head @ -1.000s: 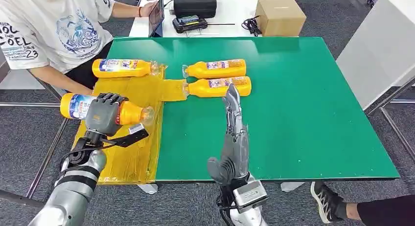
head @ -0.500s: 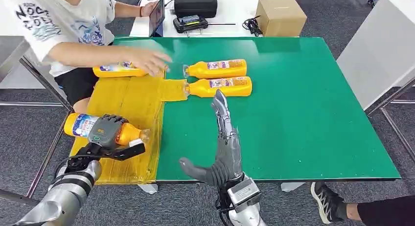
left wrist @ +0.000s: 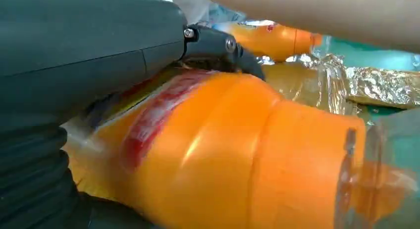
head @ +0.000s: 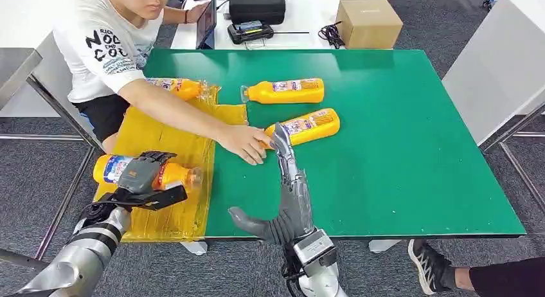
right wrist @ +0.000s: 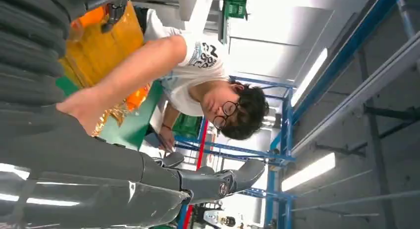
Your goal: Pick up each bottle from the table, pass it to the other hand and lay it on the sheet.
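Bare forearm (head: pixel 177 107) across yellow sheet (head: pixel 168 207), beside right hand (head: pixel 290 181).

Orange bottles (head: pixel 290 90) with blue-and-white labels are lying on a green table (head: pixel 398 149); a crinkled yellow sheet (head: pixel 168 136) is covering its left side, and a person's white shirt (head: pixel 106 46) is showing black print.

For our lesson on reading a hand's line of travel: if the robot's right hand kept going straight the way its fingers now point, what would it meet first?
Most likely nothing on the table: the right hand points up and away from the robot and its fingertips only overlap the tilted orange bottle's neck end in the head view, beside the person's hand. It would pass well above the bottle.
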`<action>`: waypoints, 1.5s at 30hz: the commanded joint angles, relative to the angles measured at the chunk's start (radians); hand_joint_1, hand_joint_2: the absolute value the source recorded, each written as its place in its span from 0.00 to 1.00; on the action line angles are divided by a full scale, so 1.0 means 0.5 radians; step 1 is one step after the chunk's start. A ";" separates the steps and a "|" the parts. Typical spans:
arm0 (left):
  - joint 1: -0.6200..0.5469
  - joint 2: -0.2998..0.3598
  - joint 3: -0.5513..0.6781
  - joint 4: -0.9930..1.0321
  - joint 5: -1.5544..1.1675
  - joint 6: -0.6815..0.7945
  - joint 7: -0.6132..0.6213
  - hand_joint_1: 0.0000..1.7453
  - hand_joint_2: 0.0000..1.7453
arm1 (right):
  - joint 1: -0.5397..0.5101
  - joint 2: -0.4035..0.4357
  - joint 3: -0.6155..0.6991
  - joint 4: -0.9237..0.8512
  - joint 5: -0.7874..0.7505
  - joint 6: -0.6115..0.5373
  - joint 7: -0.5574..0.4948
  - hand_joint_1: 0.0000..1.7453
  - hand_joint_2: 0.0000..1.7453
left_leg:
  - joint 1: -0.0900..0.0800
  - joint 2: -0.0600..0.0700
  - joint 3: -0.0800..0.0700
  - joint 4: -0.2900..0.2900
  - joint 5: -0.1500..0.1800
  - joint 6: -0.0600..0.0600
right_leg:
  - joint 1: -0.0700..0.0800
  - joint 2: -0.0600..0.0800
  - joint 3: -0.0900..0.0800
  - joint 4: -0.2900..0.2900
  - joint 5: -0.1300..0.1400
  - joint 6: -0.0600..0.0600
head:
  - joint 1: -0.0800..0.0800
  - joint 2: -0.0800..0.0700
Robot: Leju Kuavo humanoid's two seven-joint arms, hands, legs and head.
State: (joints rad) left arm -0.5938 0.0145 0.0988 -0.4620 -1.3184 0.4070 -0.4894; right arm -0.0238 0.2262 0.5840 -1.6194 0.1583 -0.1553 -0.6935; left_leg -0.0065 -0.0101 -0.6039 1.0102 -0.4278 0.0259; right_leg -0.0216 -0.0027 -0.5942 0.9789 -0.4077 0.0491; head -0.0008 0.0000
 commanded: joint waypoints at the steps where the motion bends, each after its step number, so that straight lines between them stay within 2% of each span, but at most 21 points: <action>1: 0.038 -0.011 -0.094 0.138 0.060 -0.156 -0.011 0.00 0.00 | -0.043 0.000 -0.071 0.169 -0.017 0.048 0.027 0.00 1.00 | 0.004 0.003 0.009 -0.003 -0.002 -0.004 | 0.004 0.001 0.010 -0.005 -0.001 -0.005 | 0.001 0.000; 6: 0.056 0.015 -0.128 0.171 0.160 -0.395 0.021 0.00 0.00 | -0.053 0.010 -0.092 0.202 -0.011 0.070 0.041 0.00 1.00 | 0.001 0.002 0.010 -0.003 -0.002 -0.003 | 0.002 0.002 0.010 -0.004 0.000 -0.003 | 0.000 0.000; 10: 0.090 0.017 -0.050 0.131 0.514 -0.819 -0.097 0.00 0.00 | -0.067 0.021 -0.099 0.263 -0.006 0.080 0.060 0.00 1.00 | 0.001 -0.001 0.016 -0.004 -0.002 -0.002 | 0.001 0.001 0.017 -0.004 0.000 -0.004 | -0.001 0.000; 13: 0.108 0.021 -0.029 0.105 0.653 -0.980 -0.159 0.00 0.00 | -0.080 0.024 -0.088 0.294 -0.004 0.086 0.061 0.00 1.00 | 0.002 -0.001 0.022 -0.005 -0.001 -0.003 | 0.003 0.002 0.023 -0.006 0.000 -0.006 | 0.000 0.000; 30: 0.108 0.021 -0.029 0.105 0.653 -0.980 -0.159 0.00 0.00 | -0.080 0.024 -0.088 0.294 -0.004 0.086 0.061 0.00 1.00 | 0.002 -0.002 0.033 -0.006 0.000 -0.002 | 0.002 0.001 0.034 -0.006 0.000 -0.006 | -0.001 0.000; 31: 0.109 0.011 0.019 0.084 0.788 -1.104 -0.197 0.00 0.00 | -0.090 0.021 -0.080 0.302 -0.001 0.091 0.063 0.00 1.00 | 0.003 0.001 0.032 -0.006 0.000 -0.003 | 0.004 0.003 0.034 -0.007 0.001 -0.007 | -0.001 0.000; 34: 0.124 -0.028 0.066 0.016 0.999 -1.147 -0.217 0.00 0.00 | -0.088 0.026 -0.076 0.313 0.000 0.085 0.063 0.00 1.00 | 0.003 -0.001 0.032 -0.006 0.000 -0.003 | 0.003 0.002 0.033 -0.006 0.001 -0.007 | -0.001 0.000; 36: 0.124 -0.095 0.096 -0.064 1.158 -0.982 -0.237 0.00 0.00 | -0.078 0.023 -0.065 0.307 0.017 0.075 0.069 0.00 1.00 | 0.000 -0.007 0.031 -0.005 0.001 -0.001 | 0.000 -0.003 0.033 -0.004 0.000 -0.004 | -0.001 0.000; 41: 0.137 -0.281 0.231 -0.378 1.431 0.023 -0.417 0.00 0.00 | -0.100 -0.003 -0.009 0.344 0.052 0.001 0.078 0.00 1.00 | 0.004 -0.013 0.025 -0.001 0.001 -0.002 | 0.004 -0.011 0.031 -0.004 -0.001 -0.005 | 0.000 0.000; 43: 0.184 -0.264 0.121 -0.572 1.510 0.437 -0.417 0.00 0.00 | -0.123 -0.007 0.019 0.366 0.047 -0.026 0.077 0.00 1.00 | 0.005 -0.013 0.019 0.001 0.001 -0.002 | 0.005 -0.011 0.025 -0.003 -0.001 -0.006 | 0.000 0.000; 45: 0.204 -0.248 0.075 -0.710 1.778 0.512 -0.417 0.00 0.00 | -0.135 -0.011 0.042 0.379 0.046 -0.058 0.083 0.00 1.00 | 0.005 -0.008 0.013 0.002 0.001 -0.002 | 0.005 -0.006 0.017 -0.002 0.001 -0.005 | 0.001 0.000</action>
State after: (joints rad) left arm -0.5201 -0.0573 0.1377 -0.5792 -0.6095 0.3785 -0.6783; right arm -0.0326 0.2506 0.5603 -1.5149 0.1831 -0.1472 -0.6577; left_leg -0.0067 -0.0151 -0.5967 1.0096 -0.4263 0.0267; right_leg -0.0219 -0.0062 -0.5862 0.9786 -0.4073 0.0488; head -0.0004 0.0000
